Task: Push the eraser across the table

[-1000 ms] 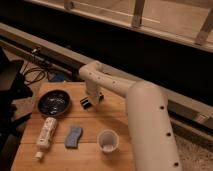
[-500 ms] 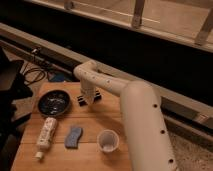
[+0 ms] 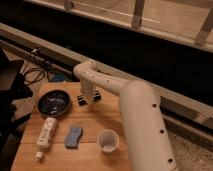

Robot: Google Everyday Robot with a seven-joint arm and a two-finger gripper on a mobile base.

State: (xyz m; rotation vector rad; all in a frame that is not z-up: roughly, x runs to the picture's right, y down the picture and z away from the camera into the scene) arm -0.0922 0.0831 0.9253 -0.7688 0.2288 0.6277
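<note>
The black parts with thin white stripes above the light wooden table [image 3: 90, 160] near its far edge, right of the bowl, are my gripper's own. My gripper [image 3: 87, 95] hangs from the white arm [image 3: 135, 115] and is shut over the bare table. Its black parts show on either side of the gripper.
A dark bowl [image 3: 54, 103] sits at the far left. A white tube [image 3: 46, 134] lies at the front left, with a blue wavy-edged sponge [image 3: 73, 136] and a white cup [image 3: 107, 141] beside it. Cables [image 3: 35, 72] and a dark wall lie beyond the table's far edge.
The arm has swung left over the table. The gripper has shifted slightly toward the far edge.
</note>
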